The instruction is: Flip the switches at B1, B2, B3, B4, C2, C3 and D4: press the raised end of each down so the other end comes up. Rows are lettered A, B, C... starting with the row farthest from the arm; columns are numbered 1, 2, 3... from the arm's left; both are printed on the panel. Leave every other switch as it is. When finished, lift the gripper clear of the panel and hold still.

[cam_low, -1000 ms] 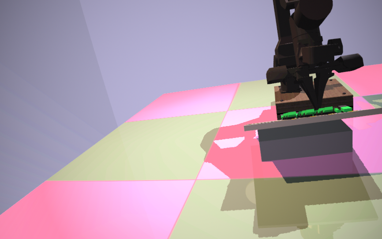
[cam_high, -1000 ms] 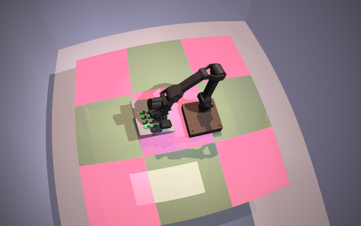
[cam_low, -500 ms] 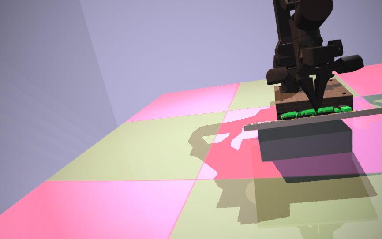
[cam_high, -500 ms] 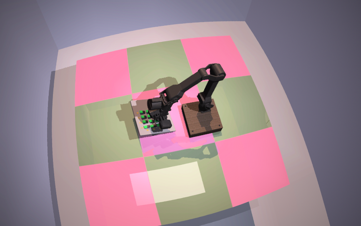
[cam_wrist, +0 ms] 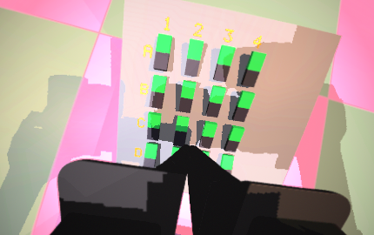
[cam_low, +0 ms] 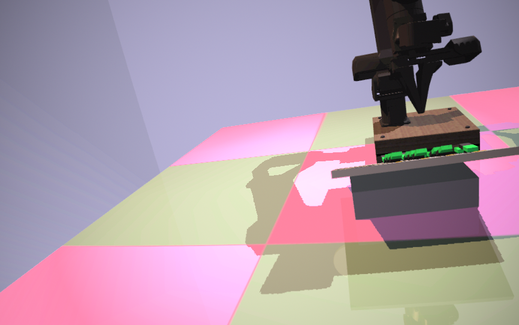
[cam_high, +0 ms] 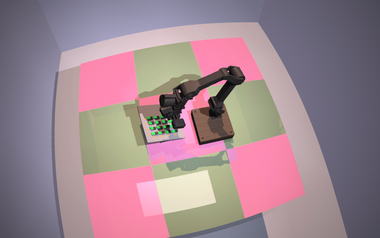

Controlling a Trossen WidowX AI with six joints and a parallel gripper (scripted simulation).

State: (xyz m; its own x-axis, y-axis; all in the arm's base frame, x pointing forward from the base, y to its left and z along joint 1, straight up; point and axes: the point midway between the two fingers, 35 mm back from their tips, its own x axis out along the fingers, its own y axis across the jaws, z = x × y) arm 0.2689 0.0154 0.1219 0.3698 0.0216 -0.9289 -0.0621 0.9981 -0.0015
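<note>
The pale panel [cam_high: 180, 135] [cam_low: 359, 169] [cam_wrist: 278, 122] bears rows of green-and-dark switches. In the wrist view, B1 [cam_wrist: 158, 91], B2 [cam_wrist: 187, 96], B3 [cam_wrist: 215, 101], B4 [cam_wrist: 243, 105], C2 [cam_wrist: 181, 130] and C3 [cam_wrist: 209, 134] show green on the far half and dark on the near half. D4 [cam_wrist: 226, 162] shows green, its near end partly hidden. I cannot tell surely which ends are raised. My gripper [cam_low: 421, 111] [cam_wrist: 189, 151] is shut and empty, raised clear above the panel. In the wrist view its tips appear just below C2 and cover most of D2 and D3.
Row A stands at the panel's far side, with A1 [cam_wrist: 163, 52] and A4 [cam_wrist: 253, 69] at its ends. The panel rests on a grey block [cam_low: 415, 195]. The arm's wooden base [cam_high: 211, 131] [cam_low: 424, 124] stands beside it. Arm shadows cross the panel.
</note>
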